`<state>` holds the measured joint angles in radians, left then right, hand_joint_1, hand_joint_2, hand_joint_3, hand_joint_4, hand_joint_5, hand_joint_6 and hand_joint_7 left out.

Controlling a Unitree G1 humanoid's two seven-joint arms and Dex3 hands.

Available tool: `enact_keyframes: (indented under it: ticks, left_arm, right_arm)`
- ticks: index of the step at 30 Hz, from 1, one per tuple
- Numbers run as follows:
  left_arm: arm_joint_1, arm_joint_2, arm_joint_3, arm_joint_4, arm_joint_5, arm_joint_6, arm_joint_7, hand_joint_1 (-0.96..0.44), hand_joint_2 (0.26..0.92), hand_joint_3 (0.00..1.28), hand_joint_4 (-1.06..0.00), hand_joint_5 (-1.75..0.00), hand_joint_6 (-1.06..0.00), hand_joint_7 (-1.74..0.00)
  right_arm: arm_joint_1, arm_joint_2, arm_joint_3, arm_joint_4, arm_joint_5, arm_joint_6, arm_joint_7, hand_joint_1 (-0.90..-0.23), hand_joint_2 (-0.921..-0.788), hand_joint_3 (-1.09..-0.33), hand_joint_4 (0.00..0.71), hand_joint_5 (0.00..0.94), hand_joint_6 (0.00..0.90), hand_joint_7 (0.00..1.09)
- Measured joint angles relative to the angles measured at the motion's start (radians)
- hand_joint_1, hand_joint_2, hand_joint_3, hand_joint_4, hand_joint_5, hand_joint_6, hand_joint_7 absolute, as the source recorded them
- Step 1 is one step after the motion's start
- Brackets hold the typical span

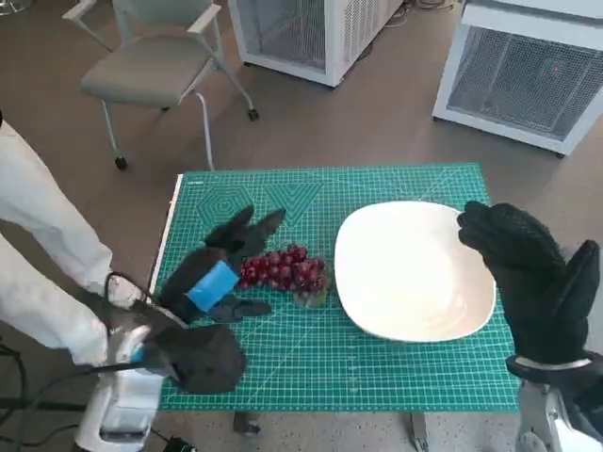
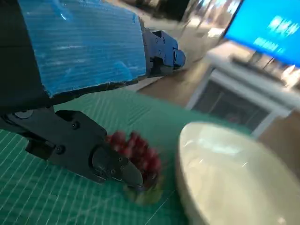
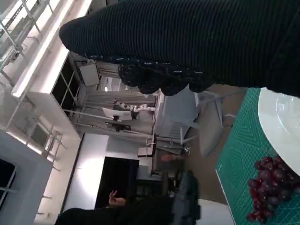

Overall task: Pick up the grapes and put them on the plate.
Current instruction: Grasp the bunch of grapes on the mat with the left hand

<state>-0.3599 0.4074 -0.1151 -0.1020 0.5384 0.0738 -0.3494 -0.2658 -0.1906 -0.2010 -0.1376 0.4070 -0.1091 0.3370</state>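
A bunch of dark red grapes [image 1: 285, 271] lies on the green cutting mat [image 1: 377, 372], just left of the white plate [image 1: 415, 270]. My left hand [image 1: 219, 271] hovers at the bunch's left end with its fingers spread on either side, holding nothing. In the left wrist view the grapes [image 2: 136, 157] show blurred between my black fingers [image 2: 101, 161], beside the plate [image 2: 234, 178]. My right hand [image 1: 532, 268], gloved, hangs over the plate's right rim, holding nothing. The right wrist view shows the grapes [image 3: 269, 187] and the plate's edge [image 3: 283, 124].
The mat covers a small table. A grey chair [image 1: 155, 66] stands on the floor beyond the far left corner. White mesh-fronted cabinets [image 1: 523, 71] stand at the back. A person in white [image 1: 38, 226] is at the left edge.
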Motion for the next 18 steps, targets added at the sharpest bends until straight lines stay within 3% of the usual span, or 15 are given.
enact_keyframes:
  ticks: [9, 18]
  left_arm:
    - [-0.112, -0.035, -0.133, 0.088, 0.148, 0.155, -0.003, -0.28, 0.729, 0.00, 0.00, 0.00, -0.19, -0.02]
    - [-0.297, -0.105, -0.259, 0.361, 0.231, 0.259, -0.011, -0.25, 0.723, 0.00, 0.00, 0.00, -0.21, -0.01]
  right_arm:
    - [0.000, -0.001, 0.000, 0.003, 0.000, -0.005, 0.000, -0.334, -0.921, -0.618, 0.408, 0.868, 0.221, 1.02]
    - [0.001, -0.001, 0.002, 0.003, 0.000, -0.007, 0.000, -0.335, -0.921, -0.618, 0.407, 0.868, 0.219, 1.02]
